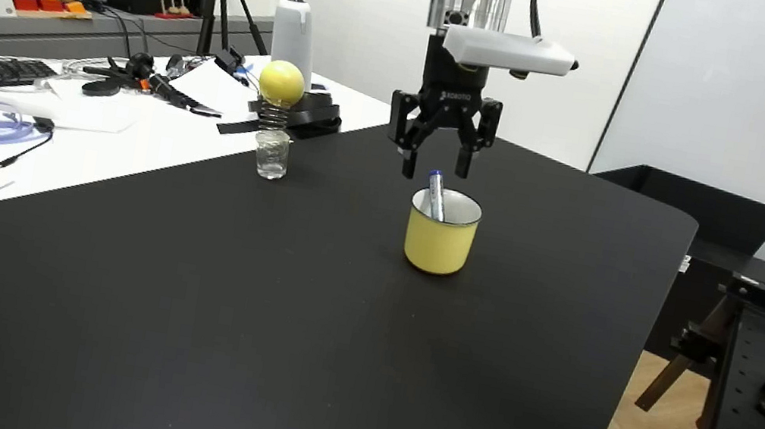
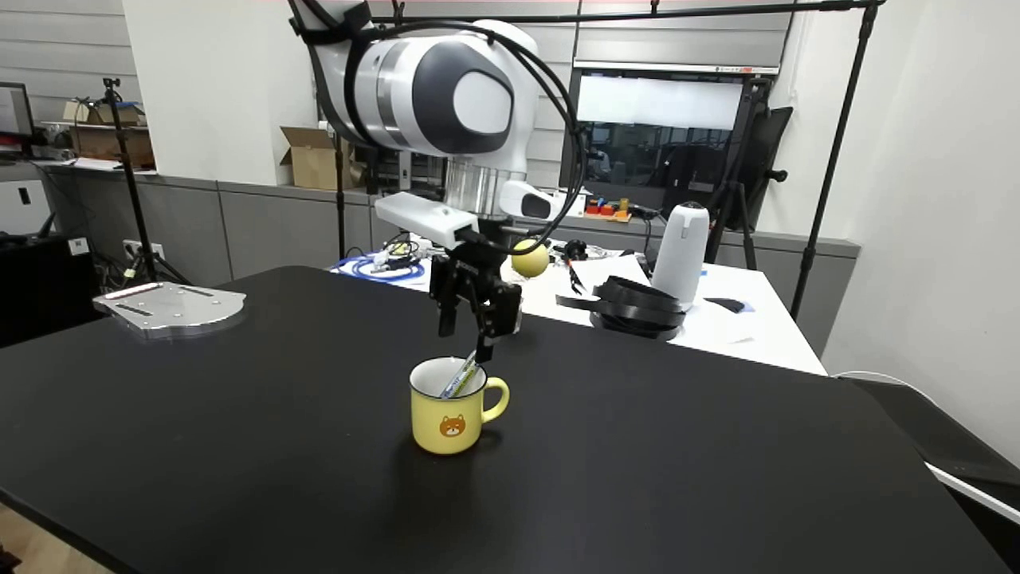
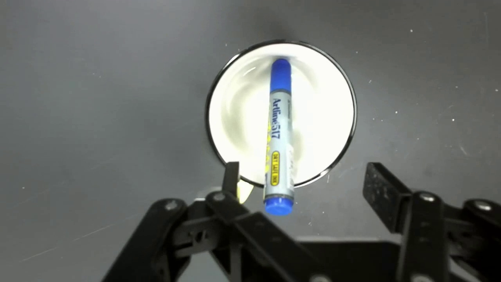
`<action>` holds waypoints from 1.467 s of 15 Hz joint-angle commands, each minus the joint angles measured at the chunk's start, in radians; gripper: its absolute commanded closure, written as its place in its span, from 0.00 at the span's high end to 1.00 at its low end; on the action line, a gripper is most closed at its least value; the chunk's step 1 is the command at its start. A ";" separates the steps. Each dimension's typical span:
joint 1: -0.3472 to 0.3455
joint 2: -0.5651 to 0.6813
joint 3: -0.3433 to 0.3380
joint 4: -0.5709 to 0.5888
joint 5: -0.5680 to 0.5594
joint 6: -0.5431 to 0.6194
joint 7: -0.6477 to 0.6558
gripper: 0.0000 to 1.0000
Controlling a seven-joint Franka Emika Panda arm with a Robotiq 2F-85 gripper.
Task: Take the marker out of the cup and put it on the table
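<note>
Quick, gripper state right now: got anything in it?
Gripper: open, jaws apart, holding nothing; the marker leans in the cup.

A slim grey marker (image 3: pixel 280 135) with blue ends leans inside a white-lined yellow cylindrical cup (image 1: pixel 437 245) standing upright on the flat matte-black bench (image 1: pixel 221 312).
</note>
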 commanded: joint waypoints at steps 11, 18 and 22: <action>-0.030 0.002 -0.016 0.014 0.055 -0.027 0.044 0.04; -0.030 -0.007 -0.014 0.014 0.053 -0.038 0.036 0.52; -0.029 -0.006 -0.017 0.016 0.050 -0.036 0.040 0.80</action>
